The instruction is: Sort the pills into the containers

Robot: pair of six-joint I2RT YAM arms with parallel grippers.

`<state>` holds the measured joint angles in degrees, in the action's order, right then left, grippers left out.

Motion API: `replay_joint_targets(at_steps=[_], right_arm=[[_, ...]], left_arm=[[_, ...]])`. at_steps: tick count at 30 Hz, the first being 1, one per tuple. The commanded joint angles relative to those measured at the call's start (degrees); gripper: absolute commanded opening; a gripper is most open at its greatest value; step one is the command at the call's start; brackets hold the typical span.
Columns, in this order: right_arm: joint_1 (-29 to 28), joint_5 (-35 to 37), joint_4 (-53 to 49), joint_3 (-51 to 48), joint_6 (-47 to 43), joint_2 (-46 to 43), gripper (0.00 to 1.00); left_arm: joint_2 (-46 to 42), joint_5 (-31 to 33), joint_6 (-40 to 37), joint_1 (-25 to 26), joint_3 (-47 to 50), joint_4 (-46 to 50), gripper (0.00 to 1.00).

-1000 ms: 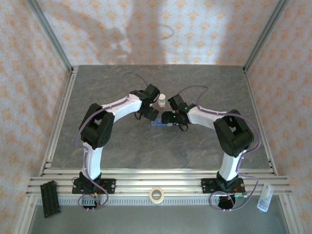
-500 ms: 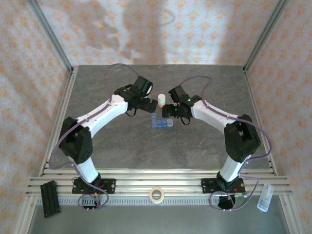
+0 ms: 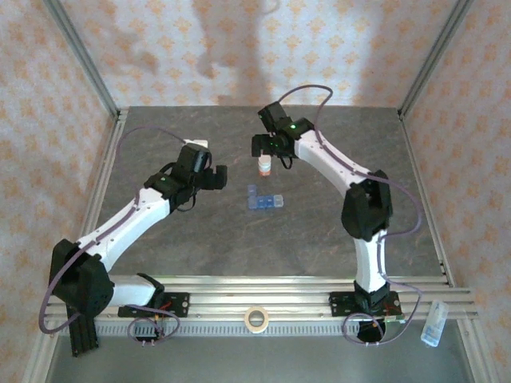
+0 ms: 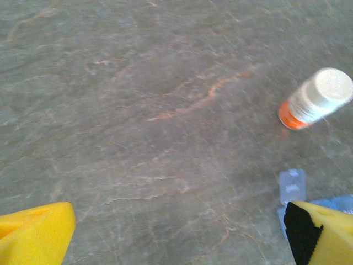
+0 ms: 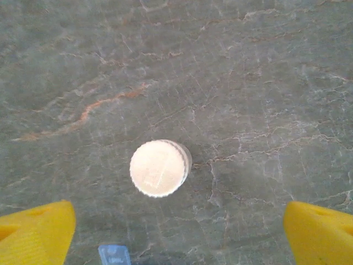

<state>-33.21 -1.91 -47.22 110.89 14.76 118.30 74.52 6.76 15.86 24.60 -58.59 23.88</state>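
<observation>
The containers (image 3: 266, 199) are a small translucent blue strip lying flat on the table's middle, with one open pale lid (image 4: 292, 185) showing in the left wrist view and a corner (image 5: 114, 255) in the right wrist view. The pills are hidden. A white bottle with an orange-red band (image 3: 264, 165) (image 4: 315, 98) stands just behind the strip. My right gripper (image 3: 267, 153) (image 5: 176, 234) hovers open straight above the bottle's cap (image 5: 159, 168), not touching it. My left gripper (image 3: 214, 177) (image 4: 176, 237) is open and empty over bare table, left of the strip.
The grey stone-patterned table (image 3: 319, 231) is ringed by metal frame posts and patterned walls. On the near rail lie a tape roll (image 3: 255, 319), a black block (image 3: 82, 325) at the left and a clear bottle (image 3: 432, 323) at the right.
Both arms have drawn away from the strip: the left swung out to the left, the right lifted back over the white bottle. The right jaws have spread wider.
</observation>
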Motion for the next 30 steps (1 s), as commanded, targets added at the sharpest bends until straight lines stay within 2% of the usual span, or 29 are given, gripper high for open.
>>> replay_joint_targets(at_steps=[1,4,8,14,24,30], right_arm=[[0.16,1.01,-9.42,10.03,-1.64,7.21,0.91],[0.16,1.83,-13.6,18.62,-2.0,13.65,0.87],[0.12,1.35,-16.22,23.89,-2.37,18.19,0.81],[0.14,-0.17,-15.71,23.3,-1.64,19.58,0.77],[0.1,-1.12,-14.11,21.24,-2.66,20.3,0.7],[0.16,-2.64,-11.89,19.19,-3.87,20.57,0.62]], left_arm=[[-1.03,4.11,5.27,-0.17,1.82,-4.69,1.0],[-1.0,3.25,7.37,-0.3,3.31,-5.3,1.0],[-0.35,1.97,9.19,-0.43,5.23,-6.04,1.0],[1.51,-0.61,9.21,-0.42,4.32,-4.16,1.0],[0.93,-0.73,8.11,-0.43,3.57,-3.74,1.0],[-0.67,-0.64,7.82,-0.43,4.54,-5.18,1.0]])
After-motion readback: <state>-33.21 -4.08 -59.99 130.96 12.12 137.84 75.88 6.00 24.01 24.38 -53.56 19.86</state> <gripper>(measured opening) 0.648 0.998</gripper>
